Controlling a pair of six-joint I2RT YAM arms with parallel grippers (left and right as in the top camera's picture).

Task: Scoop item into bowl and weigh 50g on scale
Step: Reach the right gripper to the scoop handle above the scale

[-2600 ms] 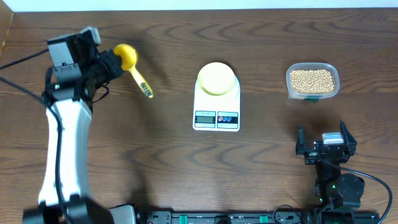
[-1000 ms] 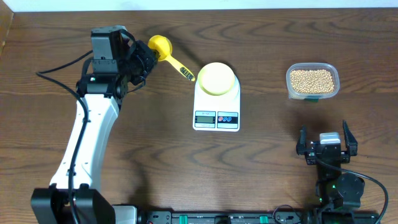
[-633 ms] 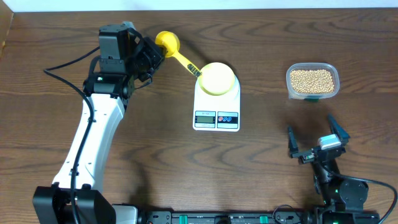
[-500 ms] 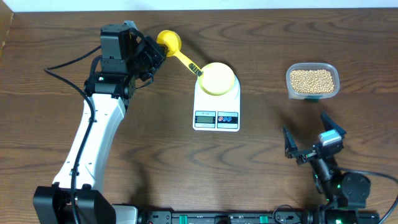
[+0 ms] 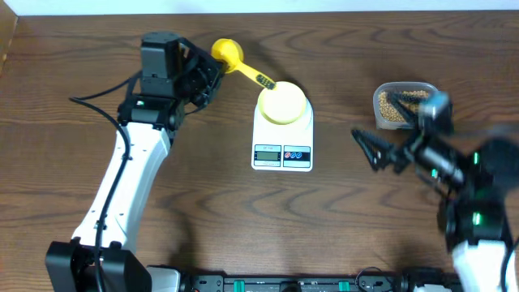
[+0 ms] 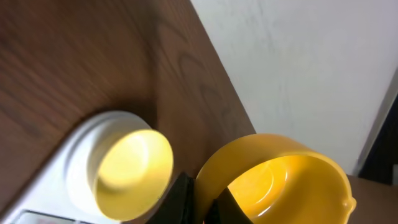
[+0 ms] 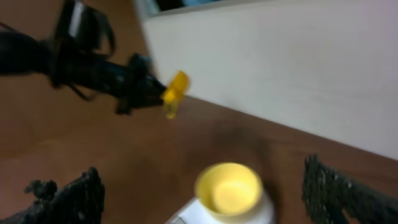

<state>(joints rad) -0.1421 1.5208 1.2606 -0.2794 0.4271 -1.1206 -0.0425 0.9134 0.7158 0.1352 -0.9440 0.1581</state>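
Overhead view, left hand (image 5: pixel 212 71) pinching bright yellow plastic scoop (image 5: pixel 227 54), small pale yellow-green round bowl (image 5: pixel 282 103) on white flat digital scale (image 5: pixel 282 154) just right of it, clear plastic tub (image 5: pixel 405 84) of tan beans (image 5: pixel 391 118) partly hidden by blurred right hand (image 5: pixel 375 120), fingers spread wide

The scoop (image 5: pixel 227 55) has been carried rightward by the left gripper (image 5: pixel 211 71) to the bowl (image 5: pixel 283 102), and the right gripper (image 5: pixel 388 130) has been raised beside the tub (image 5: pixel 379 113).

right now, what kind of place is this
Probably a robot test bench rather than a kitchen: a left arm and right arm stand at a wood table by a bare white wall, with a kitchen scale and bowl set out.
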